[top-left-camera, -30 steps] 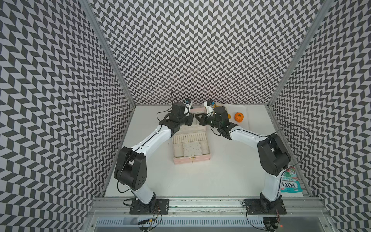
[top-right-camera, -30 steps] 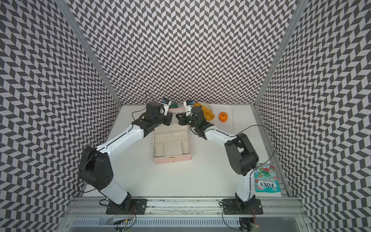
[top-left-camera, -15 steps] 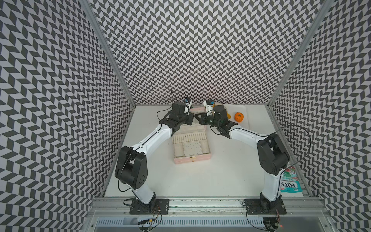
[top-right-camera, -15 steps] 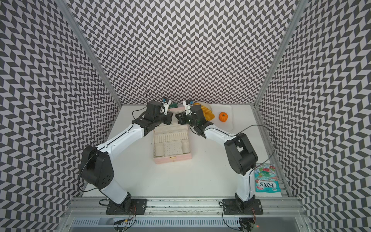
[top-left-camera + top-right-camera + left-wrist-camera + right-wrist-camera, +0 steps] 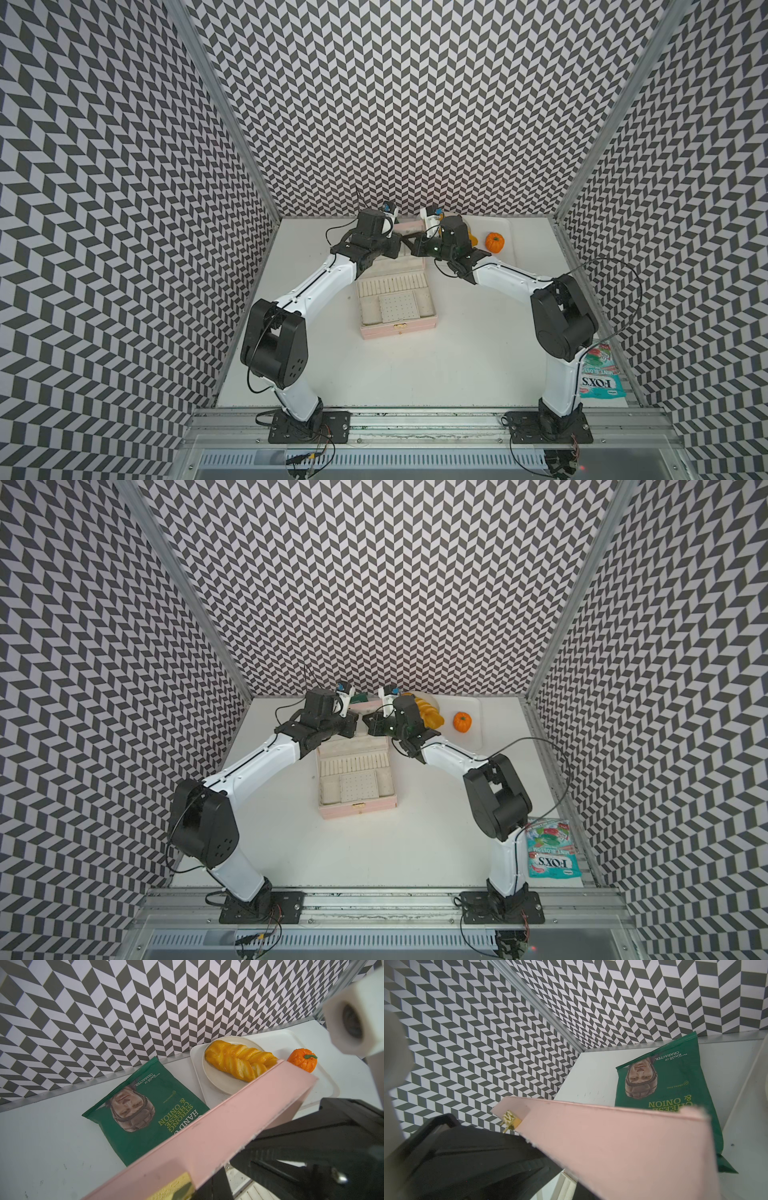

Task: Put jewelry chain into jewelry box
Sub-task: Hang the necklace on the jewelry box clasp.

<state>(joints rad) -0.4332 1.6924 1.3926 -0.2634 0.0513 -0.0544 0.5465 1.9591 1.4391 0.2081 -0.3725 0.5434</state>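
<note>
The left hand [image 5: 392, 248] and right hand [image 5: 417, 248] are clenched, nearly tip to tip, at the raised pink lid [image 5: 207, 1136] of the open jewelry box [image 5: 399, 330] lying on the desk [image 5: 415, 374] just below them. The chain is too fine to make out.

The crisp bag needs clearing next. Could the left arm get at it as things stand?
Probably not directly: the raised lid of the jewelry box stands between the left gripper and the green crisp bag lying behind it. Going over the lid looks possible.
</note>
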